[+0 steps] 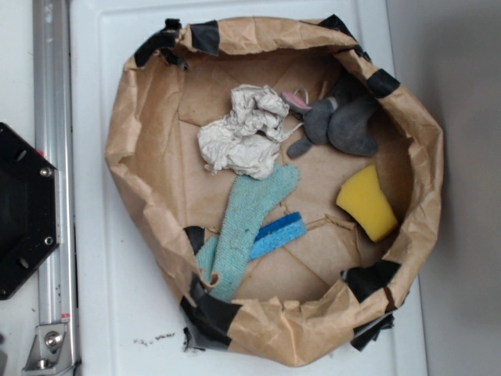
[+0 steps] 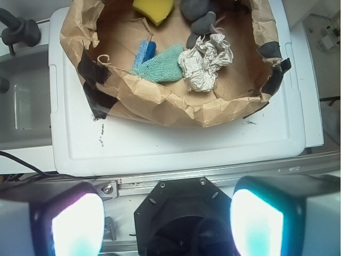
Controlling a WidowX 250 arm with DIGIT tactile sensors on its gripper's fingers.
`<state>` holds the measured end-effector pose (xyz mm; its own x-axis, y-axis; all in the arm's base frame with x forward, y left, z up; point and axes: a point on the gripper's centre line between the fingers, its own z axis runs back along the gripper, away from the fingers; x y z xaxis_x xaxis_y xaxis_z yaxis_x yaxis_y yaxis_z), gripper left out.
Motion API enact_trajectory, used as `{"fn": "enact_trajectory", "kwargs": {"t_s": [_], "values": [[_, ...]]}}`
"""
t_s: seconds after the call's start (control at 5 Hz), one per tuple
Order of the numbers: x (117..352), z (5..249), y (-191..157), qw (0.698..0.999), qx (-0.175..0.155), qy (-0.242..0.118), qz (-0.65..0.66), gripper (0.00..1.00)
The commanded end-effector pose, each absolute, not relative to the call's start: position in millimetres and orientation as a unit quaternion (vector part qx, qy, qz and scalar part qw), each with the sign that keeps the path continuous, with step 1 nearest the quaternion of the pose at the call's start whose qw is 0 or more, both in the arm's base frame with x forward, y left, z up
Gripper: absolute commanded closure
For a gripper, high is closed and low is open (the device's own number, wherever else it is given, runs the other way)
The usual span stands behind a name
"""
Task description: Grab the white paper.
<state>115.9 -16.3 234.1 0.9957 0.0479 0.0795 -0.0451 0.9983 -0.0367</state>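
The white paper (image 1: 241, 131) is a crumpled off-white wad lying inside the brown paper bag (image 1: 141, 157), towards its upper left. In the wrist view the white paper (image 2: 205, 63) sits near the bag's right side, beside the teal cloth (image 2: 160, 66). My gripper (image 2: 168, 218) is open, its two fingertips (image 2: 77, 224) spread wide at the bottom of the wrist view, well short of the bag and above the black robot base (image 2: 181, 213). Nothing is between the fingers. The gripper does not show in the exterior view.
Inside the bag also lie a teal fuzzy cloth (image 1: 250, 215), a blue sponge (image 1: 278, 233), a yellow sponge (image 1: 366, 202) and a grey plush toy (image 1: 340, 124). The bag stands on a white lid (image 2: 176, 144). An aluminium rail (image 1: 51, 102) and black base (image 1: 23, 207) are at left.
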Motion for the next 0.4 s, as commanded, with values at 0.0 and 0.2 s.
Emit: {"fn": "enact_trajectory", "kwargs": {"t_s": [0.0, 0.2], "values": [[116, 234, -16, 0.999, -0.017, -0.040, 0.023, 0.00], [166, 202, -9, 0.998, -0.011, 0.012, -0.060, 0.00]]}}
